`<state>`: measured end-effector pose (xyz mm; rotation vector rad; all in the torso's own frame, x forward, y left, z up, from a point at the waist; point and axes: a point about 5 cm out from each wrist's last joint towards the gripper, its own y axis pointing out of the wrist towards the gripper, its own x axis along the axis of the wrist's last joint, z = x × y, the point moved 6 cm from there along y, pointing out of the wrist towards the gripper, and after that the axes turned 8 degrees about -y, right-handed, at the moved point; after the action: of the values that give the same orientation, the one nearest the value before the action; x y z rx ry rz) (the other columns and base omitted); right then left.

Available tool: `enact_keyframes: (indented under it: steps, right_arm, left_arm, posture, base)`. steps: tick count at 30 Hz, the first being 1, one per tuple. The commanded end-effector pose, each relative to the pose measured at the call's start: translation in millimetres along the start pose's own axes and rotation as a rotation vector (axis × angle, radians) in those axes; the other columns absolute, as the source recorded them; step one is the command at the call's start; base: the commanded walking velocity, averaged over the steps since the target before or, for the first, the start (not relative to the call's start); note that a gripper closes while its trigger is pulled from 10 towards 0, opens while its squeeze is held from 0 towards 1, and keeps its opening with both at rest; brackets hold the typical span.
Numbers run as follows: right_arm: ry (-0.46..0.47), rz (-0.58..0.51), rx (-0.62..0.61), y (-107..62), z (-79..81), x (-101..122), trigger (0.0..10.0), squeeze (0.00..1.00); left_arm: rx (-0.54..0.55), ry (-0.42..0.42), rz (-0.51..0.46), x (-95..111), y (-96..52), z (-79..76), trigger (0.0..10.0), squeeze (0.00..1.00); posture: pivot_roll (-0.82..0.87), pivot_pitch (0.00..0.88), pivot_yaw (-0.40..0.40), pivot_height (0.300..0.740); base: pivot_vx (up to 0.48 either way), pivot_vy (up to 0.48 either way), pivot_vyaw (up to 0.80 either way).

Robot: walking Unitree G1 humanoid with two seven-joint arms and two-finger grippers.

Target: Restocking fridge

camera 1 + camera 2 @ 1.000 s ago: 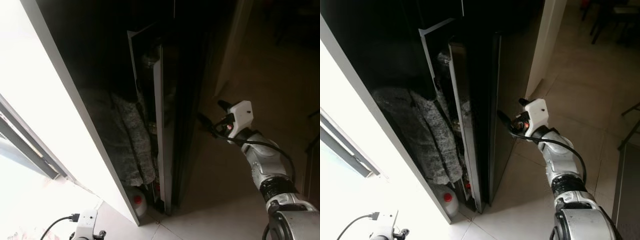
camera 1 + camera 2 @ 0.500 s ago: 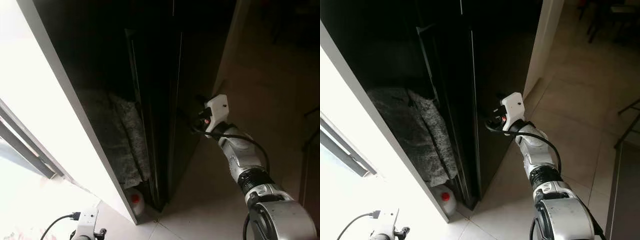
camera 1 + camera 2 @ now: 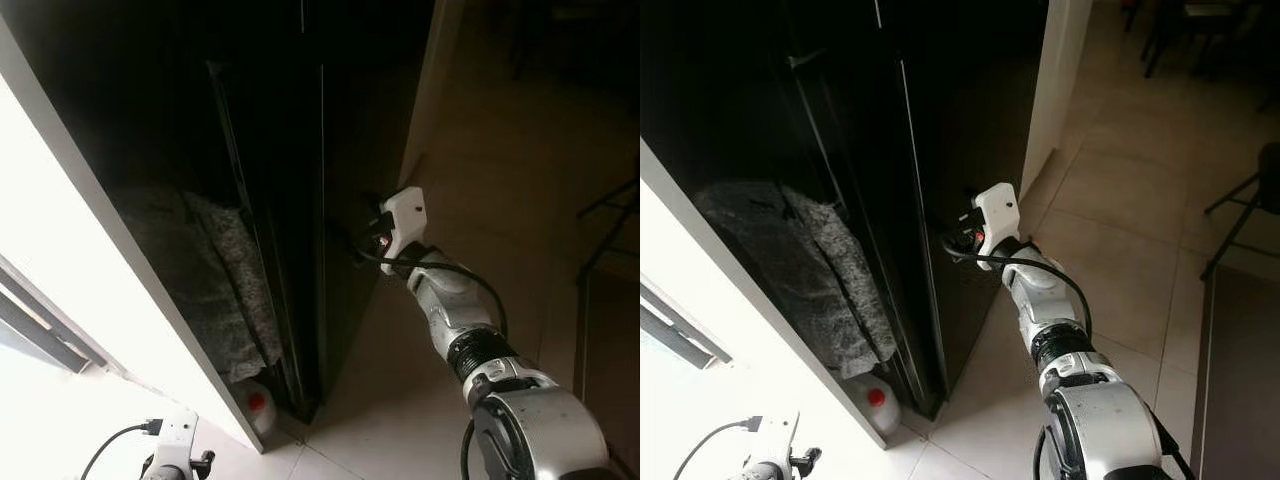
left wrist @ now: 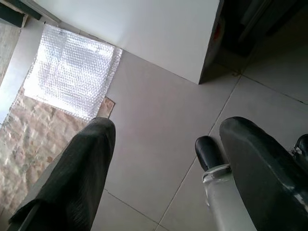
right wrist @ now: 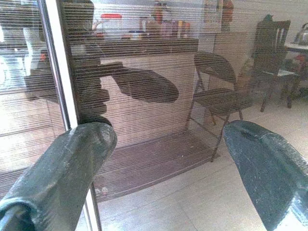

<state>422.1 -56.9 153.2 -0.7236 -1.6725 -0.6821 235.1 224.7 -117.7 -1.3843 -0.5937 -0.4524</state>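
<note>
- While my right arm reaches forward and slightly to the left, its right gripper sits against the dark front of the fridge door, with the white wrist housing just behind it
- From the right wrist view I see the two black fingers spread well apart with nothing between them, pointing straight at the glossy door face
- That face mirrors the gripper's own fingers, a folding chair and a counter with jars, and a pale vertical strip runs down it next to one finger
- My left gripper hangs low by my side over the pale floor tiles, jaws apart and holding nothing; a sheet of bubble wrap lies on the floor farther off
- In the head views the fridge stands tall and nearly black, directly ahead and to my left, its door looking closed or almost closed along the thin bright edge line
- Left of the fridge, a grey speckled cloth hangs in the dark gap beside a white panel
- A white jug with a red cap stands on the floor at the foot of that gap, just beside the fridge's lower corner
</note>
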Motion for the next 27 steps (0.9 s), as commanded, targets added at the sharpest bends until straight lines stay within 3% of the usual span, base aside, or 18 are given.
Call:
enact_keyframes:
  steps: [1, 10, 17, 18, 19, 21, 23, 26, 27]
  right_arm:
    - [-0.035, -0.063, 0.162, 25.1, 40.8, 25, 10.0, 0.0]
    - [-0.028, -0.071, 0.165, 31.9, 44.1, 32, 10.0, 0.0]
    - [-0.036, -0.059, 0.093, 12.6, 25.7, 14, 10.0, 0.0]
    - [-0.042, -0.046, 0.046, 1.4, 14.4, 5, 10.0, 0.0]
    - [-0.057, -0.026, -0.076, -25.3, -12.4, -10, 10.0, 0.0]
    - [-0.061, -0.022, -0.114, -33.3, -20.1, -14, 10.0, 0.0]
    - [-0.059, -0.01, -0.212, -52.1, -39.2, -21, 10.0, 0.0]
    - [-0.06, 0.019, -0.518, -114.0, -90.8, -36, 10.0, 0.0]
    - [-0.06, 0.019, -0.518, -114.0, -90.8, -36, 10.0, 0.0]
  left_arm:
    - [0.004, -0.004, -0.004, 1, 0.2, 0.2, 10.0, 0.0]
    - [-0.003, -0.003, -0.015, 6, 1.0, -3.2, 10.0, 0.0]
    - [-0.005, -0.005, -0.016, 5, 0.8, -4.9, 10.0, 0.0]
    - [-0.004, -0.006, -0.015, 4, 0.6, -5.1, 10.0, 0.0]
    - [-0.001, -0.008, -0.012, 2, 0.2, -5.1, 10.0, 0.0]
    - [-0.001, -0.008, -0.011, 1, 0.1, -5.0, 10.0, 0.0]
    - [0.0, -0.008, -0.009, 0, -0.1, -5.0, 10.0, 0.0]
    - [-0.001, -0.005, -0.006, -2, -0.5, -4.7, 10.0, 0.0]
    - [-0.001, -0.005, -0.006, -2, -0.5, -4.7, 10.0, 0.0]
  posture:
    - [-0.19, 0.0, 0.043, 0.74]
    - [-0.19, 0.0, 0.044, 0.74]
    - [-0.2, 0.0, 0.038, 0.74]
    - [-0.2, 0.0, 0.035, 0.74]
    - [-0.21, 0.0, 0.034, 0.74]
    - [-0.21, 0.0, 0.034, 0.74]
    - [-0.21, 0.0, 0.035, 0.74]
    - [-0.22, 0.0, 0.036, 0.74]
    - [-0.22, 0.0, 0.036, 0.74]
  base:
    - [0.0, 0.0, 0.0]
    - [0.0, 0.0, 0.0]
    - [0.0, 0.0, 0.0]
    - [0.0, 0.0, 0.0]
    - [0.0, 0.0, 0.0]
    - [0.0, 0.0, 0.0]
    - [0.0, 0.0, 0.0]
    - [0.0, 0.0, 0.0]
    - [0.0, 0.0, 0.0]
